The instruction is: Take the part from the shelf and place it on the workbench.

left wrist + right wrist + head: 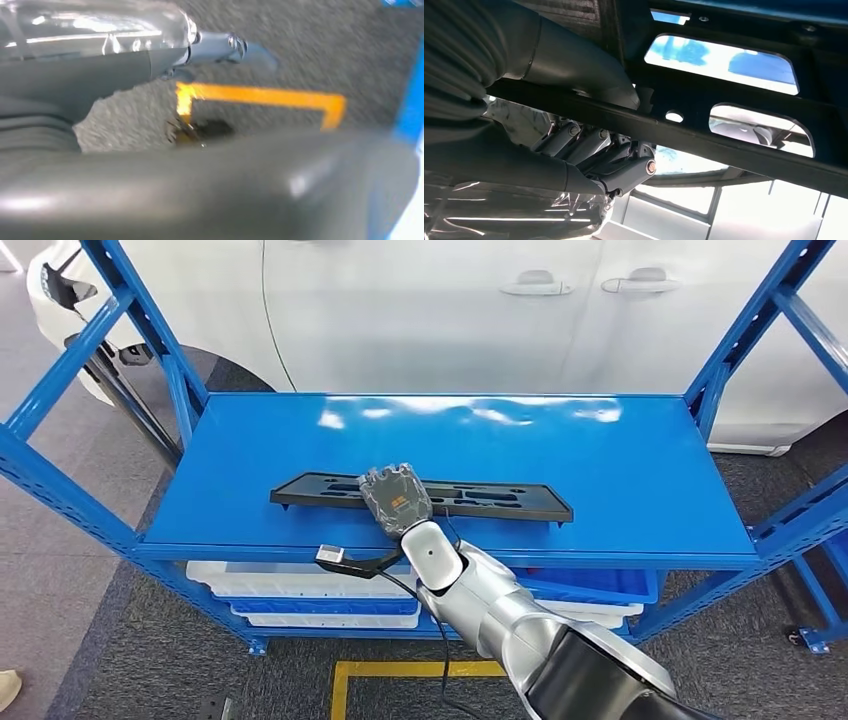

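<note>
The part is a long black flat frame with cut-outs, lying across the front half of the blue shelf. My right hand sits over its middle, reaching in from the front. Up close, the grey thumb presses one face of the part's rail and the dark fingers curl against the other, so the hand grips it. My left hand hangs over the floor with thumb and fingers apart and nothing between them; that view is blurred.
Blue uprights frame the shelf on both sides. White and blue bins sit on the lower level. A white car stands close behind. Yellow floor tape marks the carpet in front. A shoe shows at the left edge.
</note>
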Robot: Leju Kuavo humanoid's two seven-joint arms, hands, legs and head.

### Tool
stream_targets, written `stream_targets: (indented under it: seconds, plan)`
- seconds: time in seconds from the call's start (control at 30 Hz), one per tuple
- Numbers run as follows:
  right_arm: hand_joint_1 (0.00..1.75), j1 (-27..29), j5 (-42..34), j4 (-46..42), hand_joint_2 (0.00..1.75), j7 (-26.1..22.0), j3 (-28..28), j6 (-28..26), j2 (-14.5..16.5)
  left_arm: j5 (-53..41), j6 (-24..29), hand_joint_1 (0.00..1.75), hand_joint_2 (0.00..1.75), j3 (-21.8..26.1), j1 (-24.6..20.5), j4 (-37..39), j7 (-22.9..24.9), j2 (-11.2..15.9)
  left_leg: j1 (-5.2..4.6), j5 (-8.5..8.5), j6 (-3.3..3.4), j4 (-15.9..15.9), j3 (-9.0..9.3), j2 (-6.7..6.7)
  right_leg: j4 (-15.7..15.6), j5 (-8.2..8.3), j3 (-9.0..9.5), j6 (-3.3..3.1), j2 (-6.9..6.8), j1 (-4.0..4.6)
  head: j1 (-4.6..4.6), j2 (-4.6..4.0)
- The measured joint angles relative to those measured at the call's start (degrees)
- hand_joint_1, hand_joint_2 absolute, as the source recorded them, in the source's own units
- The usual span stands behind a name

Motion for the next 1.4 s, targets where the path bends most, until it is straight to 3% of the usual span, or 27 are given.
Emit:
stream_targets:
  seconds: [0.1, 0.13, 0.17, 0.2, 0.27, 0.3, 0.37, 0.47, 0.53, 0.6, 0.63, 0.67, 0.7, 0.77, 0.83, 0.93, 1.0, 1.03, 1.1, 1.17, 1.2, 1.23, 1.3, 1.33, 1.4]
  plan:
    - [1.75, 0.06, -0.03, 0.03, 1.75, -0.31, -0.01, -0.47, 0.00, 0.27, -0.82, 0.00, 1.75, 0.01, 0.23, 0.00, -2.68, -0.07, 0.25, -4.83, -0.66, 10.39, -4.85, 0.02, -0.12, -0.04, 0.19, -0.41, -0.19, -0.07, 0.00, 0.00]
    - [1.75, 0.13, -0.04, 0.04, 1.75, -0.36, -0.04, -0.72, -0.01, 0.36, -0.89, 0.00, 1.75, 0.01, 0.38, 0.00, -3.29, -0.10, 0.33, -5.38, -0.82, 12.89, -6.13, 0.03, -0.10, -0.07, 0.21, -0.42, -0.19, -0.06, 0.00, 0.00]
    - [1.75, 0.17, -0.07, 0.06, 1.75, -0.42, -0.09, -0.97, -0.01, 0.44, -0.92, 0.00, 1.75, 0.02, 0.49, 0.00, -3.74, -0.11, 0.43, -4.77, -0.92, 13.28, -6.44, 0.03, -0.08, -0.11, 0.25, -0.39, -0.15, -0.07, 0.00, 0.00]
    - [1.75, 0.17, -0.11, 0.07, 1.75, -0.49, -0.17, -1.22, -0.02, 0.48, -0.90, 0.00, 1.75, 0.02, 0.55, 0.00, -4.06, -0.10, 0.55, -3.18, -0.97, 11.46, -5.68, 0.04, -0.03, -0.16, 0.33, -0.31, -0.10, -0.09, 0.00, 0.00]
    - [1.75, 0.09, -0.28, 0.06, 1.75, -0.71, -0.55, -1.87, -0.02, 0.51, -0.78, 0.00, 1.75, 0.02, 0.48, 0.00, -4.47, -0.08, 0.72, 0.59, -0.91, 3.96, -2.13, 0.08, 0.16, -0.39, 0.48, 0.06, 0.02, -0.10, 0.00, 0.00]
    - [1.75, 0.03, -0.45, 0.05, 1.75, -0.86, -0.89, -2.42, -0.02, 0.51, -0.60, 0.00, 1.75, 0.01, 0.38, 0.00, -4.62, -0.07, 0.67, 1.60, -0.67, 0.78, -0.63, 0.04, 0.32, -0.49, 0.43, 0.36, 0.09, -0.03, 0.00, 0.00]
    - [1.75, -0.04, -0.96, 0.00, 1.75, -1.43, -1.82, -3.97, -0.03, 0.59, -0.12, 0.00, 1.75, 0.00, 0.24, 0.00, -4.89, -0.08, 0.42, 1.80, -0.02, -1.86, 0.48, -0.03, 0.39, -0.47, 0.21, 1.04, 0.22, 0.13, 0.01, 0.01]
    - [1.75, -0.06, -2.01, -1.03, 1.75, -3.06, -3.86, -6.34, -0.07, 1.02, 0.58, 0.00, 1.75, 0.00, 0.17, 0.00, -5.20, -0.12, 0.43, 2.13, 1.18, -2.26, 0.36, -0.01, 0.85, -0.85, -0.20, 2.00, 0.21, 0.05, 0.01, 0.01]
    - [1.75, -0.14, -2.54, -2.50, 1.75, -4.04, -5.51, -7.24, -0.14, 1.28, 0.81, 0.00, 1.75, 0.01, 0.10, 0.00, -5.33, -0.13, 0.55, 2.37, 1.87, -2.54, 0.36, 0.07, 5.06, -3.44, -2.19, 2.42, 0.12, -0.07, 0.01, 0.01]
    - [1.75, -0.11, -2.73, -3.48, 1.75, -4.46, -6.75, -7.62, -0.24, 1.48, 0.87, 0.00, 1.75, 0.01, 0.07, 0.00, -5.36, -0.09, 0.37, 2.34, 2.22, -2.52, 0.30, 0.11, 12.88, -6.87, -5.96, 2.62, 0.07, -0.11, 0.02, 0.00]
    - [1.75, 0.04, -2.91, -3.84, 1.75, -4.68, -7.19, -7.66, -0.30, 1.53, 0.88, 0.00, 1.75, 0.02, 0.07, 0.00, -5.41, -0.08, 0.29, 2.30, 2.31, -2.50, 0.32, 0.10, 15.91, -7.67, -7.49, 2.65, 0.07, -0.12, 0.02, 0.00]
    - [1.75, 0.40, -3.35, -4.73, 1.75, -5.24, -7.68, -7.67, -0.42, 1.69, 0.91, 0.00, 1.75, 0.02, 0.09, 0.00, -5.59, -0.07, 0.21, 2.26, 2.36, -2.46, 0.35, 0.05, 17.01, -7.39, -8.16, 2.60, 0.07, -0.12, 0.02, 0.00]
    - [1.75, 0.94, -4.08, -6.30, 1.75, -6.30, -8.37, -7.68, -0.59, 1.86, 0.97, 0.00, 1.75, 0.02, 0.12, 0.00, -5.96, -0.06, 0.14, 2.19, 2.37, -2.39, 0.39, -0.01, 15.75, -6.05, -7.74, 2.42, 0.07, -0.08, 0.02, 0.00]
    - [1.75, 2.42, -7.01, -11.62, 1.75, -11.13, -10.79, -7.73, -0.95, 2.47, 1.18, 0.00, 1.75, 0.02, 0.18, 0.00, -7.03, -0.09, 0.01, 2.00, 2.22, -2.23, 0.44, -0.09, 8.30, -2.04, -4.54, 1.66, 0.07, 0.17, 0.02, 0.00]
    - [1.75, 4.09, -13.48, -18.28, 1.75, -20.24, -14.74, -7.79, -0.97, 3.10, 1.47, 0.00, 1.75, 0.07, 0.15, 0.00, -7.75, -0.11, -0.23, 1.79, 1.84, -2.01, 0.28, -0.07, 2.13, 0.12, -1.89, 1.02, -0.02, 0.51, 0.02, 0.00]
    - [1.75, 7.24, -36.40, -29.96, 1.75, -35.94, -21.34, -6.38, -0.91, 4.02, 1.91, 0.00, 1.75, 0.32, 0.24, -0.01, -7.80, -0.03, -0.26, 1.66, 1.10, -2.09, 0.16, -0.09, 0.54, 0.21, -1.23, 0.56, -0.22, 0.64, 0.02, 0.01]
    - [1.75, 9.66, -56.28, -40.14, 1.75, -40.04, -23.52, -3.19, -1.48, 4.44, 2.04, 0.00, 1.75, 0.55, 0.57, -0.01, -7.69, 0.18, -0.17, 0.60, 0.55, -0.85, -0.26, -0.04, -0.11, 0.34, -0.75, 0.08, -0.46, 0.30, 0.01, 0.01]
    - [1.75, 10.73, -63.90, -44.99, 1.75, -40.48, -23.91, -1.60, -1.89, 4.57, 2.07, 0.00, 1.75, 0.66, 0.75, -0.01, -7.66, 0.27, -0.07, -0.69, 0.27, 1.22, -1.10, 0.00, -0.40, 0.41, -0.51, -0.15, -0.56, 0.11, 0.00, 0.01]
    - [1.75, 13.01, -72.74, -53.45, 1.75, -41.37, -24.29, 1.17, -2.85, 4.78, 2.08, 0.00, 1.75, 0.86, 1.02, 0.00, -7.61, 0.38, 0.28, -4.16, -0.30, 8.48, -4.31, 0.05, -0.47, 0.32, -0.31, -0.39, -0.57, 0.06, 0.00, 0.01]
    - [1.75, 15.88, -76.82, -60.71, 1.75, -43.13, -24.47, 4.28, -3.96, 4.95, 2.08, 0.00, 1.75, 0.99, 1.12, 0.00, -7.60, 0.43, 0.58, -5.42, -0.73, 13.61, -6.93, 0.05, -0.43, 0.16, -0.18, -0.37, -0.47, 0.06, 0.00, 0.01]
    - [1.75, 17.32, -78.66, -64.08, 1.75, -44.06, -24.47, 5.69, -4.57, 4.98, 2.08, 0.00, 1.75, 1.01, 1.15, 0.00, -7.61, 0.45, 0.67, -4.43, -0.84, 13.12, -6.85, 0.06, -0.38, 0.03, -0.05, -0.27, -0.43, 0.03, 0.00, 0.01]
    - [1.75, 18.66, -80.45, -67.23, 1.75, -44.83, -24.46, 6.84, -5.15, 4.99, 2.07, 0.00, 1.75, 1.02, 1.16, 0.00, -7.66, 0.49, 0.75, -2.50, -0.87, 10.40, -5.66, 0.06, -0.30, -0.17, 0.15, -0.08, -0.41, -0.02, 0.00, 0.01]
    - [1.75, 20.97, -84.04, -73.30, 1.75, -46.10, -24.41, 8.91, -6.42, 5.05, 1.93, 0.00, 1.75, 1.02, 1.18, 0.00, -7.83, 0.55, 0.74, 1.04, -0.75, 2.61, -2.01, 0.05, 0.03, -0.68, 0.47, 0.51, -0.38, -0.02, 0.00, 0.01]
    - [1.75, 22.03, -85.95, -76.12, 1.75, -46.70, -24.33, 10.14, -7.06, 5.09, 1.82, 0.00, 1.75, 1.02, 1.18, 0.00, -7.95, 0.56, 0.64, 1.84, -0.48, -0.12, -0.68, 0.02, 0.19, -0.85, 0.47, 0.83, -0.37, 0.05, 0.00, 0.00]
    - [1.75, 24.07, -89.40, -81.30, 1.75, -47.72, -24.05, 12.86, -8.42, 5.16, 1.64, 0.00, 1.75, 1.02, 1.26, 0.00, -8.25, 0.55, 0.36, 1.63, 0.21, -1.66, 0.11, -0.08, 0.30, -0.94, 0.37, 1.43, -0.33, 0.21, 0.01, 0.00]
